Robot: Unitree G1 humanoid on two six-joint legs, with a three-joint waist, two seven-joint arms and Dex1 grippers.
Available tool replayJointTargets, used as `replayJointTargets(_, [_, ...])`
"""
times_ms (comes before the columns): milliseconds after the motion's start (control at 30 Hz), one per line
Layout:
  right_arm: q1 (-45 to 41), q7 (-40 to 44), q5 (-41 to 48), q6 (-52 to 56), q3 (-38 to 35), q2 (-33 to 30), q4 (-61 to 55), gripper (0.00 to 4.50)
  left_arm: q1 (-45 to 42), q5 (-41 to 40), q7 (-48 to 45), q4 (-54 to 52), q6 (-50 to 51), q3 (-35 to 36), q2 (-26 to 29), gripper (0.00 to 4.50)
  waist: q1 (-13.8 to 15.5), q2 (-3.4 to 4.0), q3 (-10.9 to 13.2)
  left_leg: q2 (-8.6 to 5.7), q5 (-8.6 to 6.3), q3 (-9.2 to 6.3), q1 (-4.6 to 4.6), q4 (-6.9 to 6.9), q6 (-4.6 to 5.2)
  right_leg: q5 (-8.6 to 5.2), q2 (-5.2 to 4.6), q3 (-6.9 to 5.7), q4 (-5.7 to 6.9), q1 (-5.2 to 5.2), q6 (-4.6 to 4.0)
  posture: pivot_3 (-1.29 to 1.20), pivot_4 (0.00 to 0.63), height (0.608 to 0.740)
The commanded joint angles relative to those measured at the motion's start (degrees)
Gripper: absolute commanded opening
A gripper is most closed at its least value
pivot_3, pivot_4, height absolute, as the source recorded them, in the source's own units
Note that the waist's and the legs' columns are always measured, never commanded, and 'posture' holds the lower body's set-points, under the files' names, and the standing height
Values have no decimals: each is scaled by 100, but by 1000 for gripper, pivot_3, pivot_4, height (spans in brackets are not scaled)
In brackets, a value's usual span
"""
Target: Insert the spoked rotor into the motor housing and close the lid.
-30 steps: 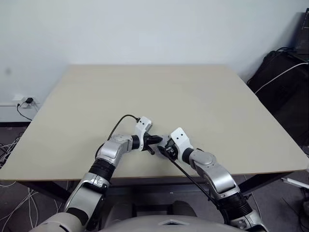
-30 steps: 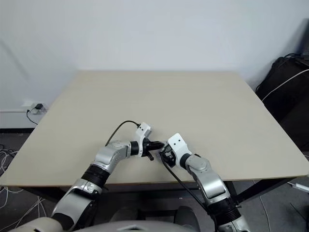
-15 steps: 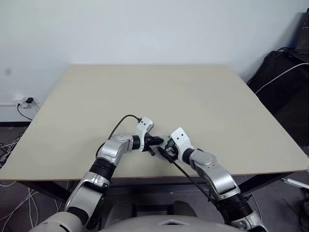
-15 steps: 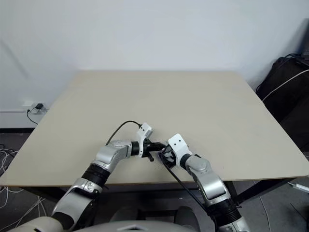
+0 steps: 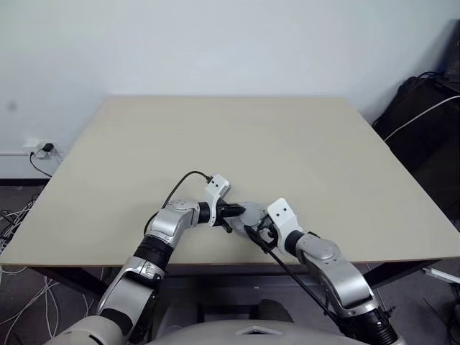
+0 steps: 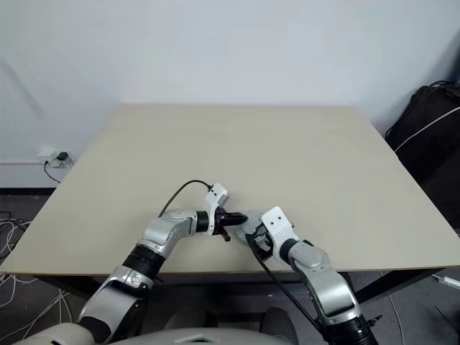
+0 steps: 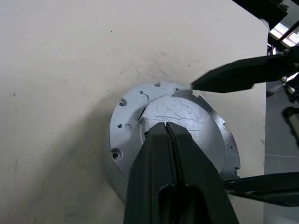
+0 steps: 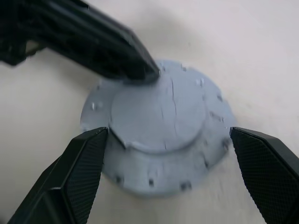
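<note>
The lid (image 8: 159,126) lies flat on the table (image 5: 302,151), near the near edge and roughly midway between left and right, with its broad face turned up. It is a round grey disc, so it has no long axis to speak of. A raised round centre sits on a wider flange whose rim carries small notches and holes. Whether the motor housing and spoked rotor sit underneath cannot be told; the grey disc covers whatever is below it.

The left gripper (image 7: 167,127) reaches in from the left, its forearm angled across the near part of the table toward the right and tipped slightly downward. Its two black fingers are pressed together, with nothing between them, and their joined tip rests on the raised centre of the lid, at the side toward the left arm.

The right gripper (image 8: 169,135) comes in from the near right, pointing forward and leftward and sloping down toward the lid. Its fingers (image 8: 81,175) stand spread wide, one on each side of the disc. They flank the flange without clearly touching it, and no strip of table shows between either fingertip and the rim.

A black cable (image 5: 176,185) loops up from the left wrist over the tabletop. Off the table's far right stands a dark bag (image 5: 424,118) with a white cord across it.
</note>
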Motion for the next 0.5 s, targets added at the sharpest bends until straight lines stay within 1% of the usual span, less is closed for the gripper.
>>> replayJointTargets(33, [321,133,150,336,-213,-205,-75,4472,80,113,59,12,70,-109,-5,0,9,-1,1,0,0,0,0,0,0,0,1,0,-1,0,0,0,0,740])
replayJointTargets(133, [519,364,571,256,-572,-197,-422,4472,83,116,53,16,65,-115,-10,0,44,-7,5,0,0,-1,-3,-1,0,0,1,-1,-5,0,0,0,0,740])
replayJointTargets(200, [586,372,943,267,-913,8,-584,4472,84,120,40,23,59,-121,-6,0,65,-6,22,0,-1,-2,-8,-1,0,0,2,-4,-9,-3,0,0,0,740])
replayJointTargets(333, [491,-10,1828,666,-1798,878,-532,4472,86,118,14,27,54,-124,0,0,72,16,36,1,-1,-4,-17,-1,0,2,4,-3,-8,-13,2,0,0,740])
replayJointTargets(500, [202,-621,2488,1331,-2492,1667,-224,4472,94,116,5,30,62,-118,6,0,79,22,39,1,-1,-7,-28,-3,0,2,3,-7,-15,-18,1,0,0,740])
